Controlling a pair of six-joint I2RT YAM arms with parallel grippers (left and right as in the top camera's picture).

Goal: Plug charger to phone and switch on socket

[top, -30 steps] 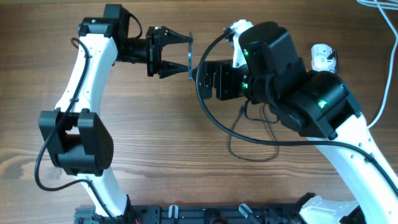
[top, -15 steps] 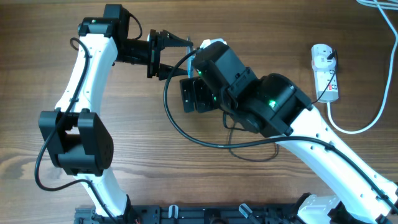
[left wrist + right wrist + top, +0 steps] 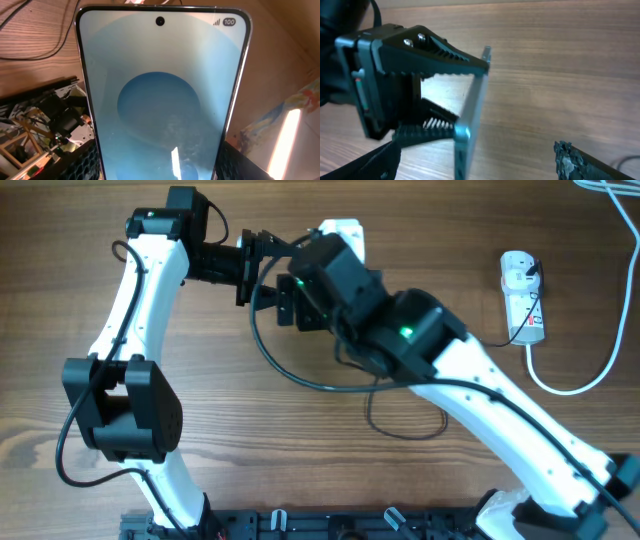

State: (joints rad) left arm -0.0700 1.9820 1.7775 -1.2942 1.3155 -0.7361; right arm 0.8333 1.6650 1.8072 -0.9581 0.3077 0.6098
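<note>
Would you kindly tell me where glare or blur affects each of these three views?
Left wrist: the phone fills the frame, with a white glare streak low on its screen and a blown-out strip at right. Right wrist: soft throughout, the phone edge-on, the camera's own jaws blurred at the bottom corners. Overhead: sharp except for the blurred, moving right arm, and evenly lit, no glare on the table.

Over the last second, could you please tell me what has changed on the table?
The right end effector, open, swung left up to the phone, and its arm no longer hides the socket. The left end effector kept holding the phone; the socket and black cable stayed put.
</note>
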